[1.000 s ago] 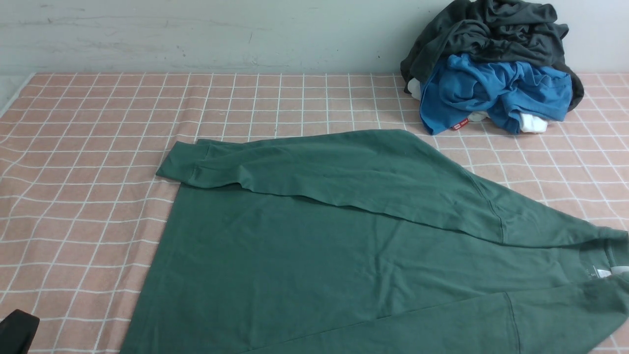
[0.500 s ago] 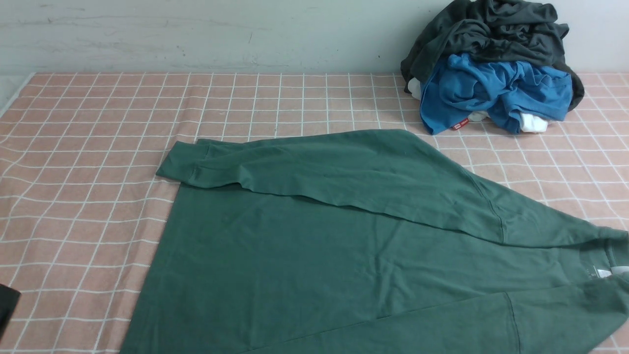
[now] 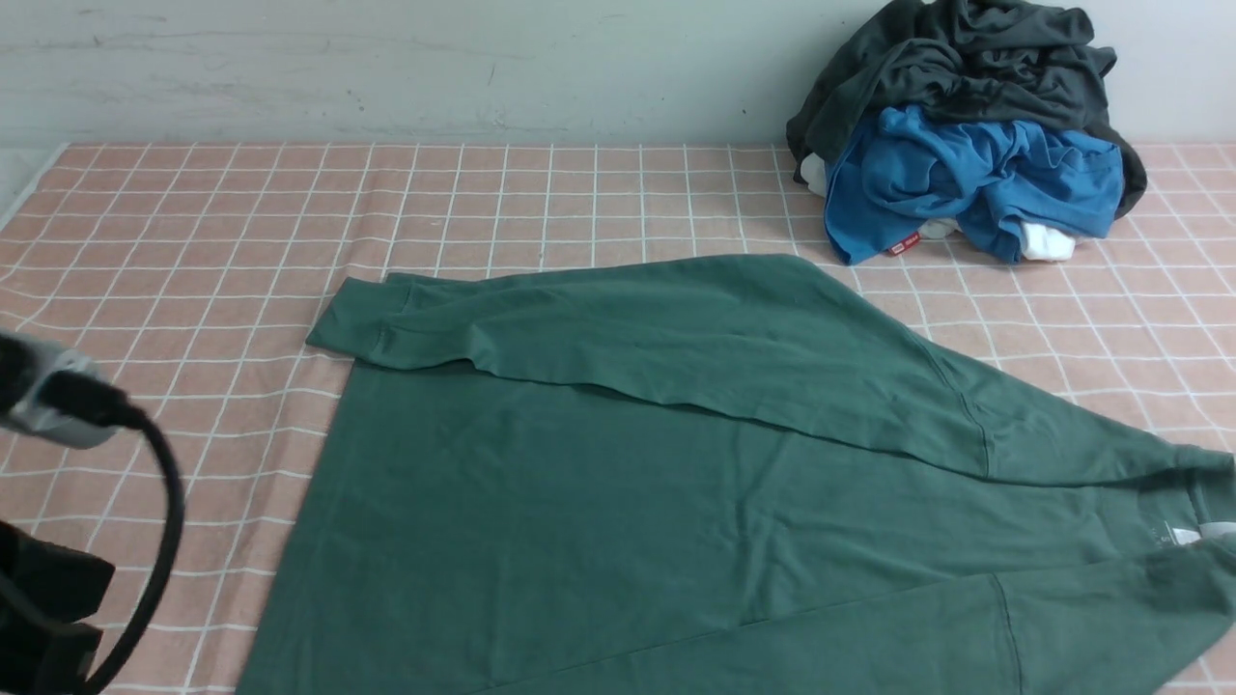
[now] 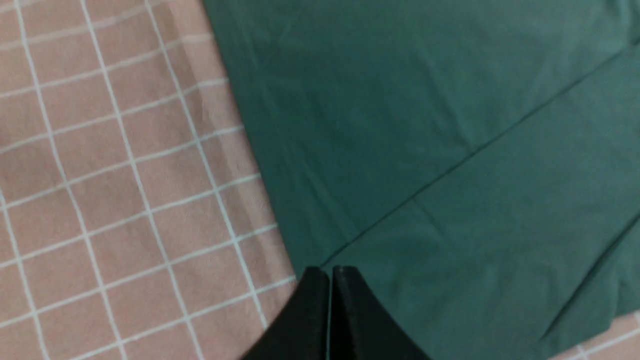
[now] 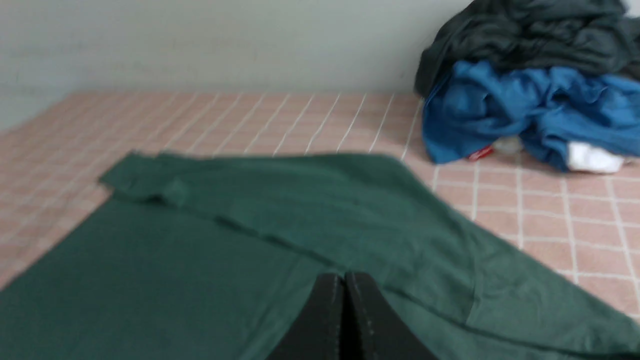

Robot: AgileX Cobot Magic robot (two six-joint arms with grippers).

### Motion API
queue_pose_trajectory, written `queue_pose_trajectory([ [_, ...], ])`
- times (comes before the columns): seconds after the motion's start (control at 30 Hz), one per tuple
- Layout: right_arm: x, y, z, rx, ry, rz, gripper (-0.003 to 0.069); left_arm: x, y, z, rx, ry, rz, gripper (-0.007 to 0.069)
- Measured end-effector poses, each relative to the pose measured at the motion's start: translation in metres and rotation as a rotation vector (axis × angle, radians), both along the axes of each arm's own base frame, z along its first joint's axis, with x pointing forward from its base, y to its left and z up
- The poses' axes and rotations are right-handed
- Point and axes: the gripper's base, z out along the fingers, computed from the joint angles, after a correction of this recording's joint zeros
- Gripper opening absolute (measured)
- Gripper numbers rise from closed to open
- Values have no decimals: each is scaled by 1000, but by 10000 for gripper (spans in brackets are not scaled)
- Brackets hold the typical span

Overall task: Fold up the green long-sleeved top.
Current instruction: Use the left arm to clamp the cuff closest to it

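The front camera looked forward and down over the green long-sleeved top [image 3: 676, 502] to the clothes pile [image 3: 975, 164] at upper right, the right wrist camera shared both from lower, and the left wrist camera looked straight down, close, at the top's edge.

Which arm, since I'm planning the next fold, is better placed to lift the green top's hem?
Probably left. The left gripper, shut, hangs at the hem edge of the green long-sleeved top, beside the checked cloth. The right gripper, shut, looks over the top's middle, away from that edge.

top [image 3: 618, 502] flat on the tablecloth [image 3: 193, 222], clothes pile [image 3: 966, 145] behind it at far right
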Motion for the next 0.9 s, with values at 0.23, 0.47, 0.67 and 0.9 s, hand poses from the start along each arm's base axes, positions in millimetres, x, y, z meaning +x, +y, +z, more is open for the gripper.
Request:
queue_pose_trajectory([
  [0.23,16,29,-39,-152,621,381,-14,29,-41,-51,142,275,-264,82],
  [0.47,12,37,-46,-235,682,478,-14,34,-70,-108,277,368,-435,322],
  [0.67,15,37,-46,-235,656,460,-14,56,-77,-138,329,358,-424,481],
  [0.9,16,37,-46,-238,646,454,-14,64,-79,-172,387,492,-406,487],
])
